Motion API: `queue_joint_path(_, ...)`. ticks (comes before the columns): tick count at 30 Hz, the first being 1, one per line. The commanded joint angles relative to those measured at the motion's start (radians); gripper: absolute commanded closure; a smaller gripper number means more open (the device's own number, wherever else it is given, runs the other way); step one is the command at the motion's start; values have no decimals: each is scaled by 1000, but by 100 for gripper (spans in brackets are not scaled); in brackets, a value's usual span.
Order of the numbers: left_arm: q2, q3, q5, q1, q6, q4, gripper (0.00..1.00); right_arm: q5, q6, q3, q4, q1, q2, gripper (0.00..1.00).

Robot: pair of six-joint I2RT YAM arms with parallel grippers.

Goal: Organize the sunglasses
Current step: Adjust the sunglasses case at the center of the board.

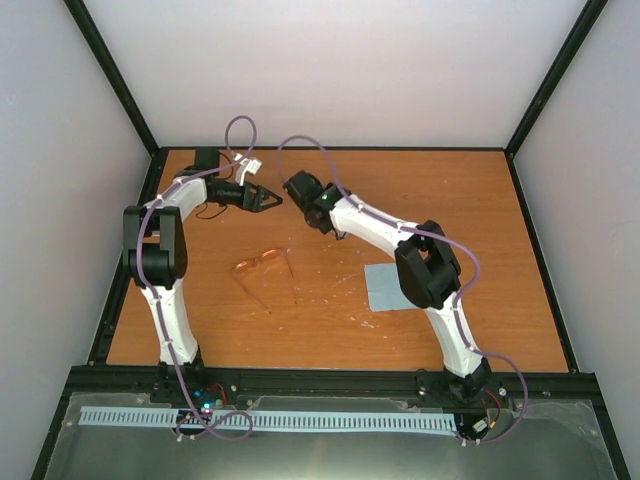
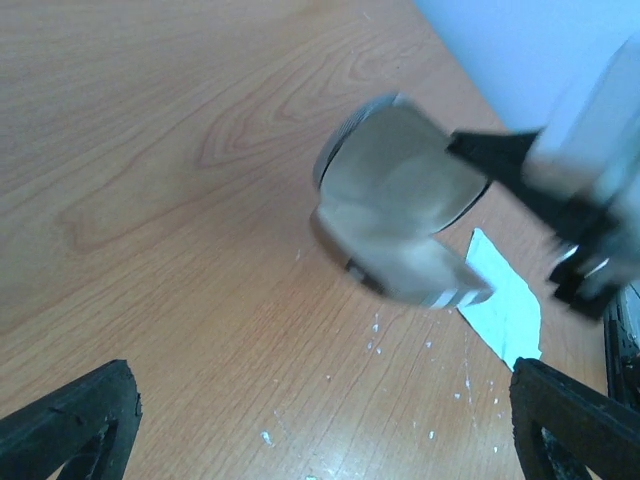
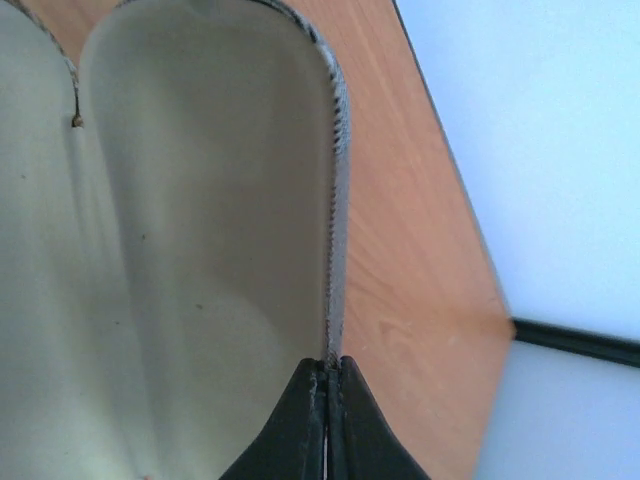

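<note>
The sunglasses (image 1: 262,265), with orange-pink lenses and thin dark arms unfolded, lie on the table near the middle. My right gripper (image 3: 328,372) is shut on the zipper rim of the open case (image 3: 200,200), whose pale grey inside fills the right wrist view. In the left wrist view the case (image 2: 400,200) hangs blurred above the wood, held by the right gripper (image 2: 515,170). My left gripper (image 1: 266,198) is open and empty at the back left, its dark fingertips (image 2: 70,425) wide apart, facing the case. In the top view the right gripper (image 1: 300,186) is close beside it.
A light blue cloth (image 1: 386,287) lies flat right of the sunglasses, partly under the right arm; it also shows in the left wrist view (image 2: 505,300). White specks dot the wooden table (image 1: 330,320). White walls and black frame posts enclose the table.
</note>
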State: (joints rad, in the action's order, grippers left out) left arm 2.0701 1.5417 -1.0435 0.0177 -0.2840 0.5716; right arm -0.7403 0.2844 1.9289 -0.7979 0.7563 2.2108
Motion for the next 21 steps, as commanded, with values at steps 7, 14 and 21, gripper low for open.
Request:
queue_joint_path(7, -109, 26, -13, -35, 131, -144, 0, -274, 629, -382, 878, 17, -77, 97)
queue_joint_path(14, -98, 49, -1, -48, 99, -108, 0, -264, 731, -407, 1006, 15, -27, 97)
queue_joint_path(21, -100, 24, 2, -48, 109, -123, 0, -253, 641, -451, 928, 14, 2, 97)
